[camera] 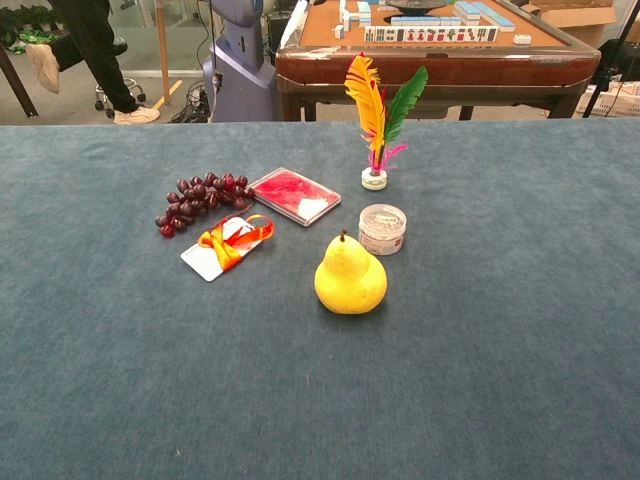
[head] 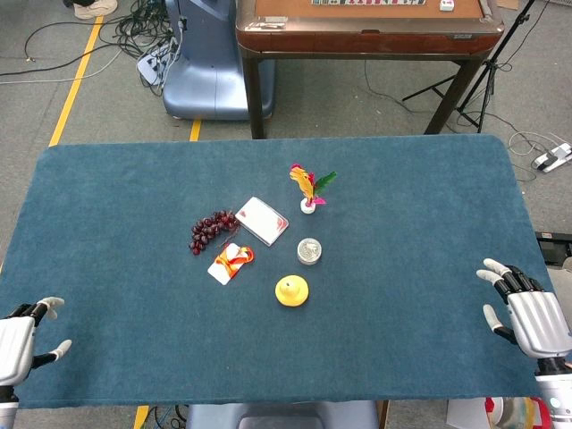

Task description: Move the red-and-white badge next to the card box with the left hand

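The red-and-white badge (head: 229,262) (camera: 222,245), a white card with an orange-red ribbon, lies flat on the blue table just in front of the clear card box (head: 263,220) (camera: 295,195). My left hand (head: 20,339) hovers at the table's near left corner, far from the badge, fingers apart and empty. At the near right edge my right hand (head: 527,315) is likewise spread and holds nothing. Neither hand shows in the chest view.
Dark red grapes (head: 211,230) (camera: 198,199) lie left of the card box. A yellow pear (head: 291,290) (camera: 350,275), a small round tin (head: 309,250) (camera: 382,228) and a feather shuttlecock (head: 308,189) (camera: 378,115) stand to the right. A wooden mahjong table (head: 366,27) stands beyond.
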`<state>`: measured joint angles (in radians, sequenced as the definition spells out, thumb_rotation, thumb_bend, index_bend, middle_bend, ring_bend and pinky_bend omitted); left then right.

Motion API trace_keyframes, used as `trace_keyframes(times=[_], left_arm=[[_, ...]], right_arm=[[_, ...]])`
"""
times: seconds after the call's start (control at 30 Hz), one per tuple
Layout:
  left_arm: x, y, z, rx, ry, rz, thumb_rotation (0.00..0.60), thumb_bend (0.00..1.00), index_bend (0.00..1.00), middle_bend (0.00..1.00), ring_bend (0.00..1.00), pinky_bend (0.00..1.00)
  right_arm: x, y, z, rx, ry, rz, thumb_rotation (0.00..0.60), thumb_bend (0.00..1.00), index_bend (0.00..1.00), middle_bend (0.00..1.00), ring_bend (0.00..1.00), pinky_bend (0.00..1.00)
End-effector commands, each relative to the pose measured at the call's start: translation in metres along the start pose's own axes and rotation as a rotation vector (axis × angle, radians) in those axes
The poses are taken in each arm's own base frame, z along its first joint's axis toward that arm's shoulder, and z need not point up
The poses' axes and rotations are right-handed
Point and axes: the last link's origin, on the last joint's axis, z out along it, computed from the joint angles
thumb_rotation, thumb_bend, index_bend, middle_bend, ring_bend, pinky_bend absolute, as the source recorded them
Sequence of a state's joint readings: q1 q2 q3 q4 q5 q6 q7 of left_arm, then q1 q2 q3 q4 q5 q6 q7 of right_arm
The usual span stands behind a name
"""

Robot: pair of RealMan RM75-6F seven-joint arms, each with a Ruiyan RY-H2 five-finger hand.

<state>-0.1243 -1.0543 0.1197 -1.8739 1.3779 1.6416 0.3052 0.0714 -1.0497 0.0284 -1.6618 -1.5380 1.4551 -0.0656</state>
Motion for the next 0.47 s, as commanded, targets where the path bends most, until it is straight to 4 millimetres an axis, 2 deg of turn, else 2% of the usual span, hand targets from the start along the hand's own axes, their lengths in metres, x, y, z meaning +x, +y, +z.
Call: trace_keyframes(times=[0.03,0.47], left_arm=[[0.002,-0.002,0.000,-0.002,0.012,0.010,0.600,0.00,0.33,0.44,0.38,0.59],[-0.004,-0.011,0.002,0.016,-0.025,0.018,0.600,0.00,0.33,0.44,0.38,0.59]], right_arm=[[0.000,0.000,0.000,-0.003,0.003,-0.003,0.600,0.37,0.27,0.20,0.16,0.36],[-0.015,-0.001,0.009,-0.013,-0.061,-0.028,0.600,0.37,0.27,0.20,0.16,0.36]])
